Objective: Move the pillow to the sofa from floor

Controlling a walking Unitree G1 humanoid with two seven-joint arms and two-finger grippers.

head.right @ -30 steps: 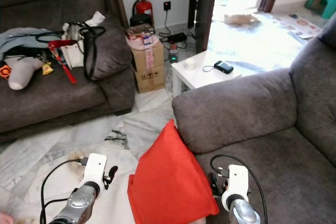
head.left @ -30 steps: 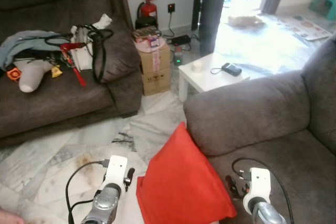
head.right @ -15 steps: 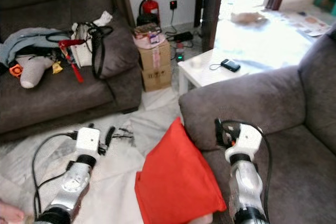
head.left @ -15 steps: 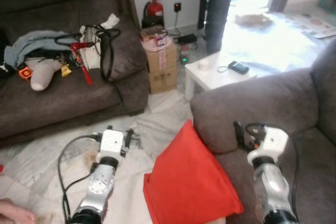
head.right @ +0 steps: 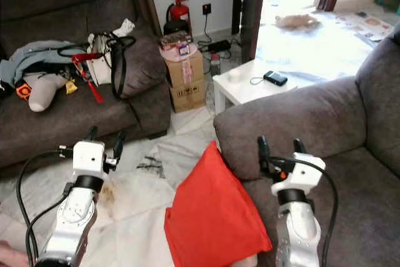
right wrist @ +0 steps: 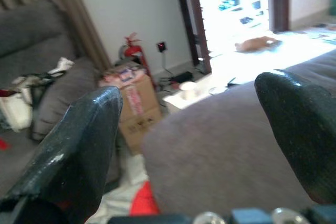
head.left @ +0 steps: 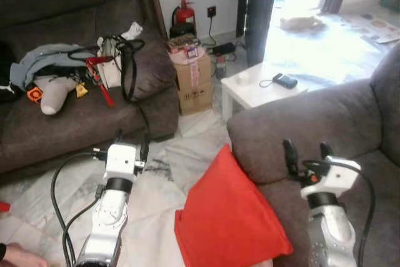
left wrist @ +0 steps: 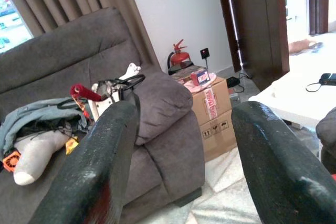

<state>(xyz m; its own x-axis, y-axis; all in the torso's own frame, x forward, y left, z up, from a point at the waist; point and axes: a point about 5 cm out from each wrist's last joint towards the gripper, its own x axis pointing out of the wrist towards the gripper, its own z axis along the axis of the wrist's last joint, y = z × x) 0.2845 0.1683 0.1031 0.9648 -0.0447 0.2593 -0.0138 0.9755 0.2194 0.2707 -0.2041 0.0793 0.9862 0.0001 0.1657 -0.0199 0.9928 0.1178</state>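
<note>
Both arms have risen since a second ago. Marble floor (head.left: pixel 187 154), grey sofa (head.left: pixel 325 123) at 3 o'clock. Cardboard box (head.left: pixel 194 79) at 12, clutter on top. Red pillow (head.left: pixel 228 217) leans on the sofa's arm, bottom on the floor. Left gripper (head.left: pixel 131 144) and right gripper (head.left: pixel 306 154): spread, holding nothing, flanking the pillow.

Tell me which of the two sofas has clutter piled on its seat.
The dark sofa at the robot's left, holding clothes and a bag; the grey sofa beside the red pillow doesn't.
</note>
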